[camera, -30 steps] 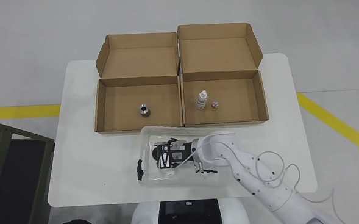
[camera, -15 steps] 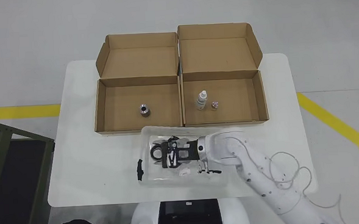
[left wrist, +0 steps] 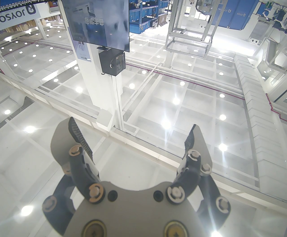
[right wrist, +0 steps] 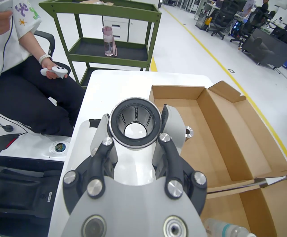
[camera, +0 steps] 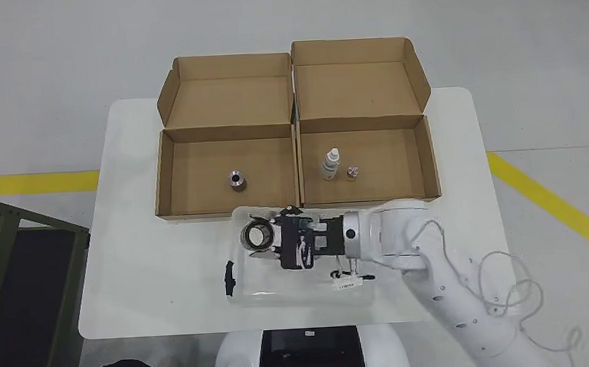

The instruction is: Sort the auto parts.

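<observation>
Steel sleeve [camera: 254, 234] clamped in right gripper [right wrist: 135, 119] above tray [camera: 245, 286]; left gripper [left wrist: 134, 143] gapes, empty. Best bet: keep grip firm, carry level, release low in left box [camera: 194, 184] beside bushing [camera: 235, 179].

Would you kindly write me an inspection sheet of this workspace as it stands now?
Surface: white table, no spills seen.
Job's things: bearing held over the clear tray; metal part in the left box; bottle and small part in the right box.
Clutter: black scrap at the tray's edge.
Grippers: right gripper shut on the bearing; left gripper open, empty, pointing at the ceiling.
Cables: thin cable looping along the right arm.
Surroundings: green cart beside the table; yellow floor lines.
</observation>
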